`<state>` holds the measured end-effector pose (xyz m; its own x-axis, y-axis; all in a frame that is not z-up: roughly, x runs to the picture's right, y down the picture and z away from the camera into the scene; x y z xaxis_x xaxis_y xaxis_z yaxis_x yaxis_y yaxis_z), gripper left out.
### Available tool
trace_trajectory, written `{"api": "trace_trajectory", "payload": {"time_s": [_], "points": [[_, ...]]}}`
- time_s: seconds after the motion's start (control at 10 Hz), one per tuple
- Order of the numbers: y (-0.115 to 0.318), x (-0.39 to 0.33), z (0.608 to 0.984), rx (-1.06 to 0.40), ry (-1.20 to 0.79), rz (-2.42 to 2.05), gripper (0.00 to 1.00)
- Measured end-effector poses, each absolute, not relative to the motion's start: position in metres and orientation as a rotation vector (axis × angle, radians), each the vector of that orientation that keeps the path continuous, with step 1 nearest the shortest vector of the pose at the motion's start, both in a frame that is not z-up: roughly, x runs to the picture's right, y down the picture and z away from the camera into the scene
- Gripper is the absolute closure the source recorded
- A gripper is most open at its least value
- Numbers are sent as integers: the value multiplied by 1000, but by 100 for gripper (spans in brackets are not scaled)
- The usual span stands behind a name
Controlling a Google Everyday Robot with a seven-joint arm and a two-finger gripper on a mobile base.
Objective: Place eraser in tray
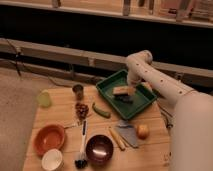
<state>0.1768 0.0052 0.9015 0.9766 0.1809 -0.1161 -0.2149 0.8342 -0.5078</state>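
Note:
The dark green tray point(107, 90) stands at the back right of the wooden table. My gripper point(122, 90), tan on top and dark beneath, is over the tray near its middle. My gripper point(131, 87) comes down from the white arm's elbow at the upper right. It is over the tray.
On the table are a grey-blue flat block point(129, 134), an orange fruit point(143, 131), a dark bowl point(99, 148), a brush point(81, 149), an orange bowl point(49, 138), a white cup point(52, 159), a green vegetable point(101, 111), a metal cup point(78, 91) and a pale green cup point(44, 99).

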Motion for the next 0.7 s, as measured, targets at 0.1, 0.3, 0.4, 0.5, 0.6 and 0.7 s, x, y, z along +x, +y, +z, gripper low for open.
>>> {"api": "trace_trajectory", "payload": {"time_s": [0.1,0.3,0.4,0.5,0.6,0.7], "points": [[6,170,902,-550,66,189,66],[8,172,901,-557,84,169,46],[8,171,902,-557,86,163,36],[8,168,902,-558,82,154,26],[7,166,902,-561,80,153,21],[10,168,902,-563,81,153,21]]}}
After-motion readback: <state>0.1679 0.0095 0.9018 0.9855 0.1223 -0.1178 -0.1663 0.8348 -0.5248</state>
